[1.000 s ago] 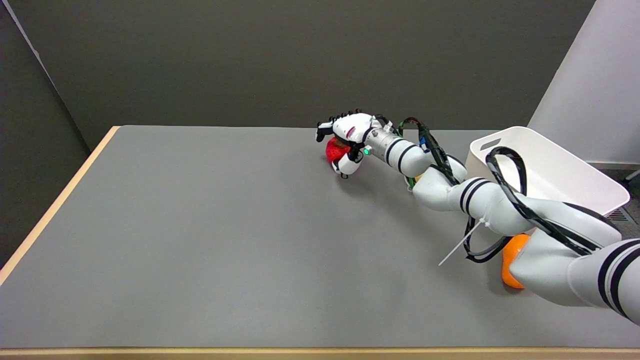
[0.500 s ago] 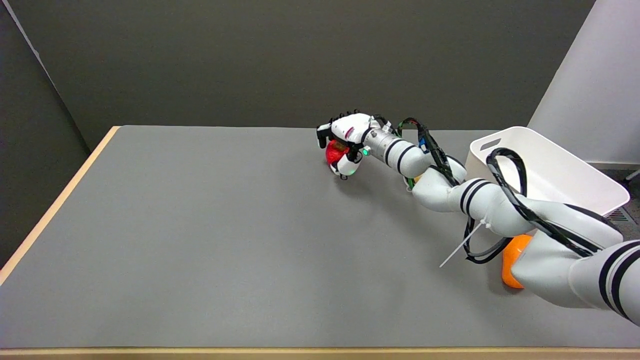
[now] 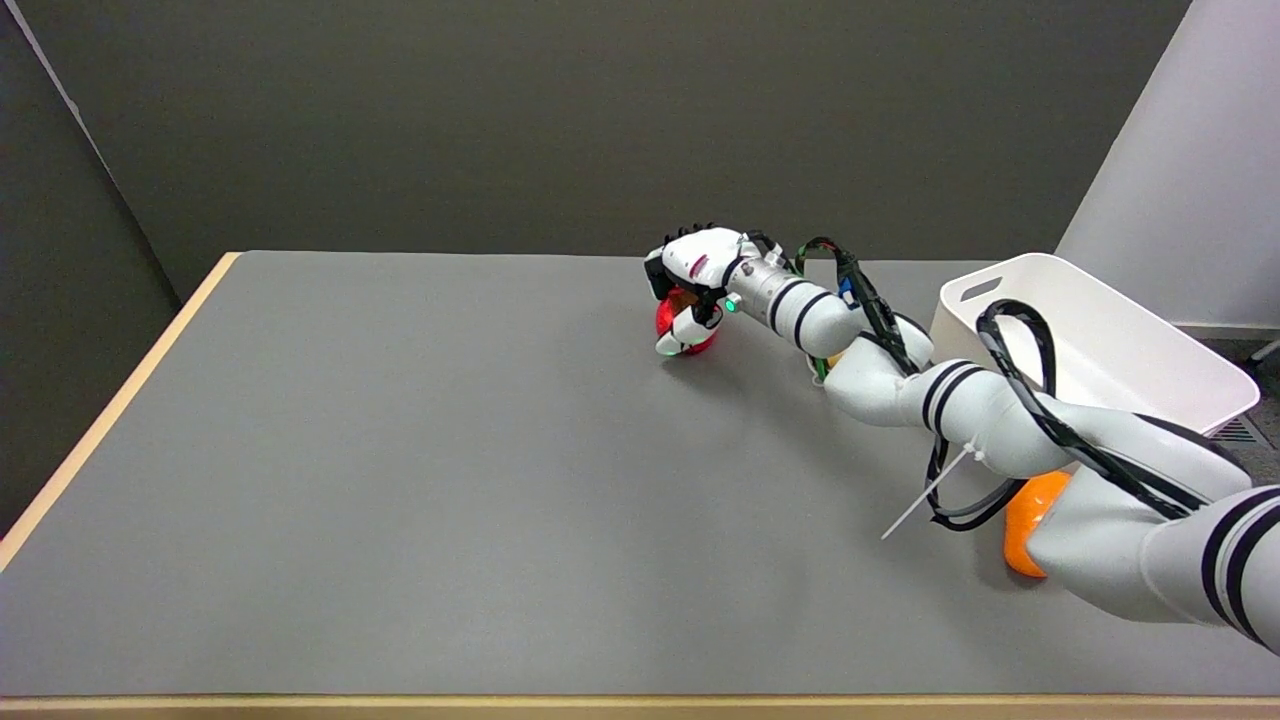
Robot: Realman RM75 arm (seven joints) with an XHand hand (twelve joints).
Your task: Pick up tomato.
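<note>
The tomato (image 3: pixel 668 318) is a small red ball on the grey table (image 3: pixel 400 480), far middle. My right hand (image 3: pixel 692 288) sits over it from the right. The fingers (image 3: pixel 660 272) curl down across its top and far side, while the thumb (image 3: pixel 678 338) presses in on its near side. The hand grips the tomato and hides most of it; only red patches show at the left and lower edge. The tomato still looks to be at table level, though I cannot tell for certain.
A white bin (image 3: pixel 1105 345) stands at the table's right edge. An orange object (image 3: pixel 1028 525) lies partly under my forearm at the right. A small yellowish thing (image 3: pixel 830 359) peeks out beneath the arm's cables. The table's wooden edges run along the left and front.
The fingers have curled down and inward over the tomato and the thumb has closed in from the near side. More of the tomato is covered. The arm has barely moved.
</note>
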